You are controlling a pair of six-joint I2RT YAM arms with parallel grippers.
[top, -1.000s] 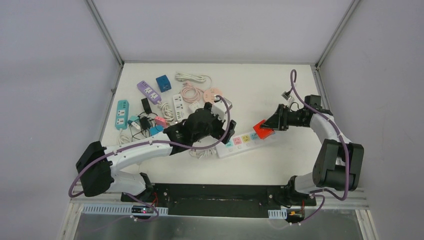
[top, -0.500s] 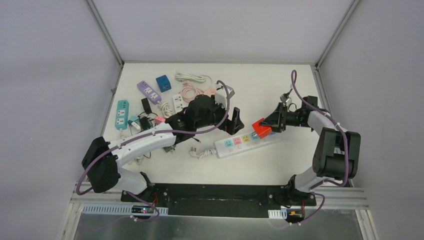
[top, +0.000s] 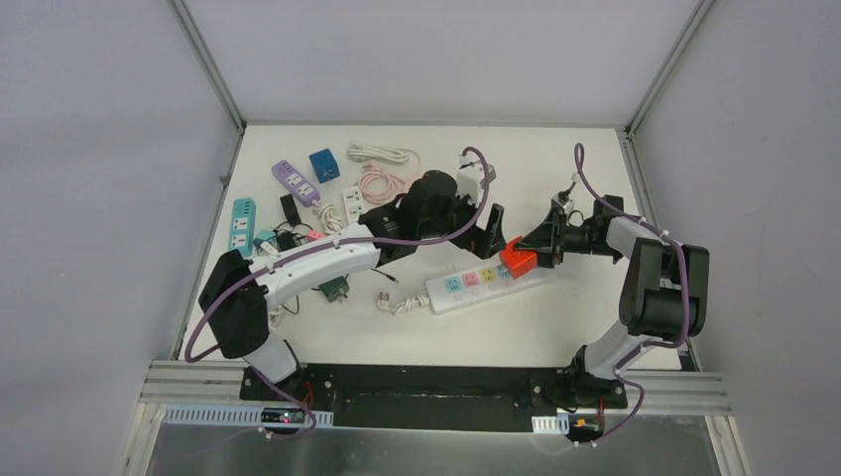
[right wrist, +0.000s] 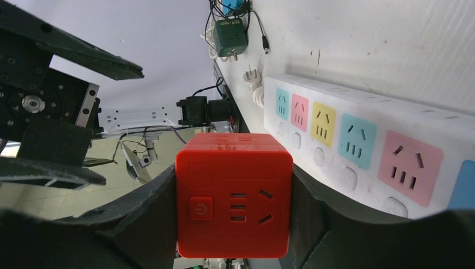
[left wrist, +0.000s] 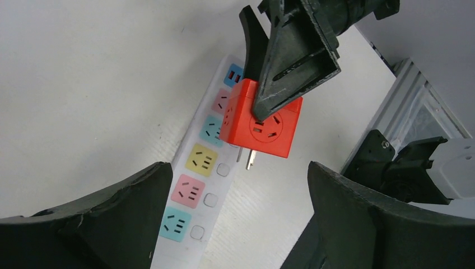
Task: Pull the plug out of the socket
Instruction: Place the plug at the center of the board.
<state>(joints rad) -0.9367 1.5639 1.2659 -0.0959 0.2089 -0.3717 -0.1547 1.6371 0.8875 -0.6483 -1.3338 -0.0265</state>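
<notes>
The plug is a red cube (top: 518, 261) with metal prongs (left wrist: 250, 159) bared, hanging just above the right end of the white power strip (top: 476, 281), whose socket faces are coloured. My right gripper (top: 536, 248) is shut on the cube's two sides; in the right wrist view the cube (right wrist: 234, 196) fills the jaws, with the strip (right wrist: 364, 140) beside it. My left gripper (top: 484, 236) hovers open over the strip's middle, just left of the cube. In the left wrist view the cube (left wrist: 263, 120) sits ahead of the empty left gripper (left wrist: 235, 213).
A clutter lies at the back left: teal strip (top: 241, 226), purple strip (top: 295, 181), blue cube (top: 323, 164), pink cable (top: 380, 183), white cable (top: 382, 154). A green adapter (top: 334, 290) and the strip's own plug (top: 387, 300) lie near the left forearm.
My left arm has swung right and away from the base, bringing its open gripper next to the red plug. The right gripper with the plug has barely moved.
</notes>
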